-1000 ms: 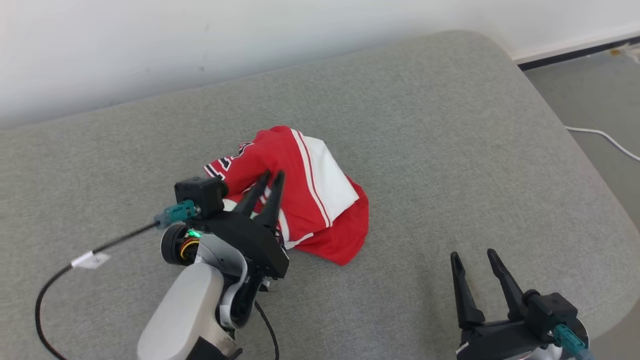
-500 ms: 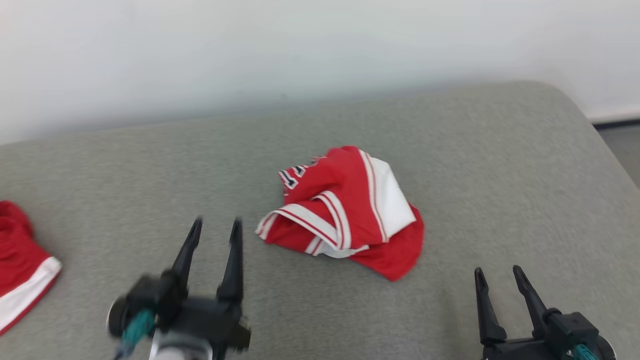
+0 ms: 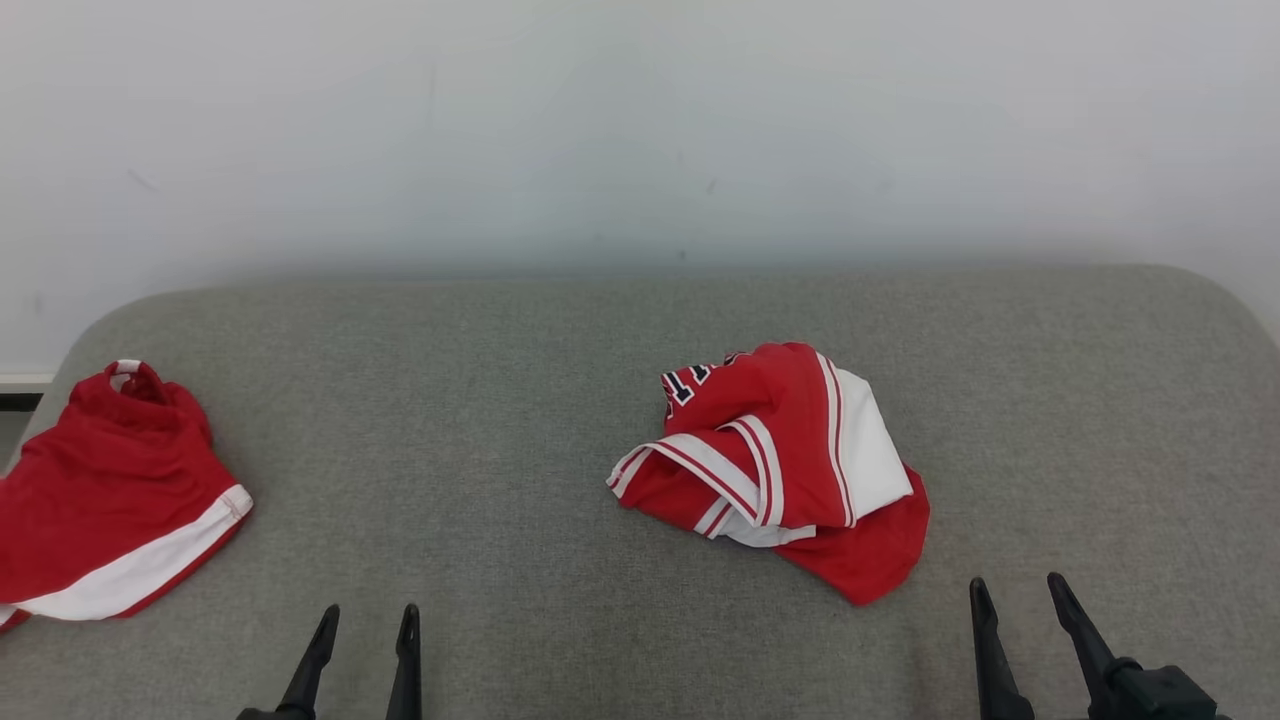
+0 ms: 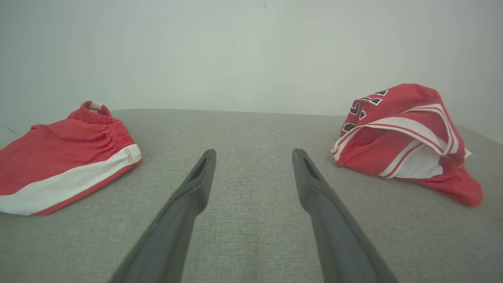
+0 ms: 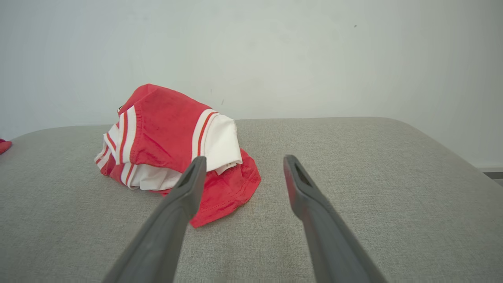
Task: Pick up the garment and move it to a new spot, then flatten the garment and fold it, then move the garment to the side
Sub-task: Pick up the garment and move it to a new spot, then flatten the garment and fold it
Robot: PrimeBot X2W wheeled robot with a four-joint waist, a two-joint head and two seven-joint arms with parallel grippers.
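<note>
Moved: left gripper, a second ago on the garment's near-left edge, now drawn back to 7 o'clock in the head view, fingers spread and empty.
Grey table top: flat, cloth-covered, with rounded corners; both garments lie on it.
Wall: pale, along 12 o'clock.
Red shorts: white band, at 9 o'clock, well apart from the rest.
Garment: red jersey with white stripes, a crumpled heap at 4 o'clock of centre, touching neither gripper.
Right gripper: 5 o'clock, fingers spread and empty, near the garment's lowest corner.
</note>
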